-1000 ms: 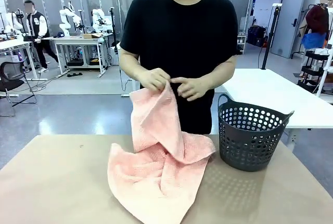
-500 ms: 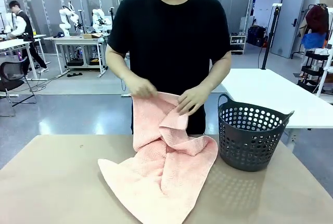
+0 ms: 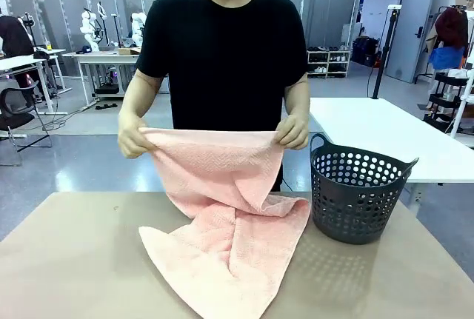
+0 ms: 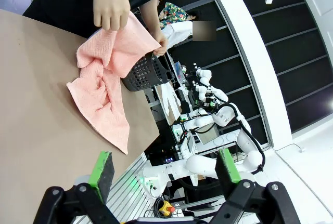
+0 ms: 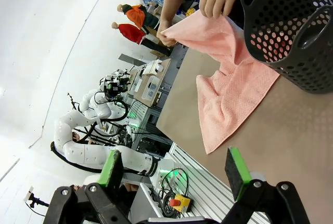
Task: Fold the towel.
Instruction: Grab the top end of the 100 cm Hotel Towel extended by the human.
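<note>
Both upper corners of the towel [image 3: 222,215] are pinched by the person at the far side, one hand [image 3: 133,140] at the left corner and the other hand [image 3: 292,132] at the right. The top hem is drawn taut between them, well above the table [image 3: 74,260], most likely to find a straight edge and let the cloth hang square before any fold. Only the upper part hangs. The lower part lies twisted and rumpled on the middle of the table, spreading toward the near edge, so no fold looks made and the task seems at its very start. That twist would have to be shaken out or smoothed first, or the halves will not meet evenly. A dark perforated basket [image 3: 359,197] stands upright to the right, just beside the towel's right edge; whether they touch I cannot tell. The left gripper [image 4: 165,166] hangs high over the near side with its jaws spread wide and nothing between the green pads, well apart from the towel. The right gripper [image 5: 173,167] is likewise wide and empty, and both seem to stand back to give the person room.
</note>
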You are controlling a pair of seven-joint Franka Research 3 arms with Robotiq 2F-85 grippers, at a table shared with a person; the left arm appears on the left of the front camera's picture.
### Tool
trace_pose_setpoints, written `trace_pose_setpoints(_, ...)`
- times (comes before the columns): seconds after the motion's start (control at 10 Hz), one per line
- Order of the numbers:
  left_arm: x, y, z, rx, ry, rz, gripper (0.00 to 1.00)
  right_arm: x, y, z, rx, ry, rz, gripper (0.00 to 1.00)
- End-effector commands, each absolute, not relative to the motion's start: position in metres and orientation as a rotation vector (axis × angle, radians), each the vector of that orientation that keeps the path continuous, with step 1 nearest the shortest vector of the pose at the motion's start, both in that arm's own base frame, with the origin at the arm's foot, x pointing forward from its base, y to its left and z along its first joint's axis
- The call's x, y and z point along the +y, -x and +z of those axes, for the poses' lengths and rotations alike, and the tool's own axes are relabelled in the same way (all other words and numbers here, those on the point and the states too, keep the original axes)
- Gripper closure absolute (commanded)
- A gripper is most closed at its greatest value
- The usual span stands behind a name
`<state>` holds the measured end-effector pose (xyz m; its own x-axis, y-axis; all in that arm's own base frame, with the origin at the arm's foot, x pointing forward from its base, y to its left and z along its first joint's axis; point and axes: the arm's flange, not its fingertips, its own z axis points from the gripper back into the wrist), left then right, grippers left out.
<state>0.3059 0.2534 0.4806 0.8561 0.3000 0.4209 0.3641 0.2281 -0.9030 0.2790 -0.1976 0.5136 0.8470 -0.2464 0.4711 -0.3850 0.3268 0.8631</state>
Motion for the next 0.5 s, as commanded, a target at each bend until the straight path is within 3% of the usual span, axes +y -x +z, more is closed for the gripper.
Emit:
trace_pose_setpoints(0.0,0.2546,-0.3037,0.4801,-0.580,1.365,-0.055,0.00,-0.1981,-0.2801,0.5153,-0.610,-1.269,0.109,0.00)
trace_pose_setpoints(0.4,0.2546,-0.3037,0.4801,-0.580,1.365,-0.055,0.00,-0.1981,-0.2801,0.5153,-0.610,-1.269,0.109,0.00)
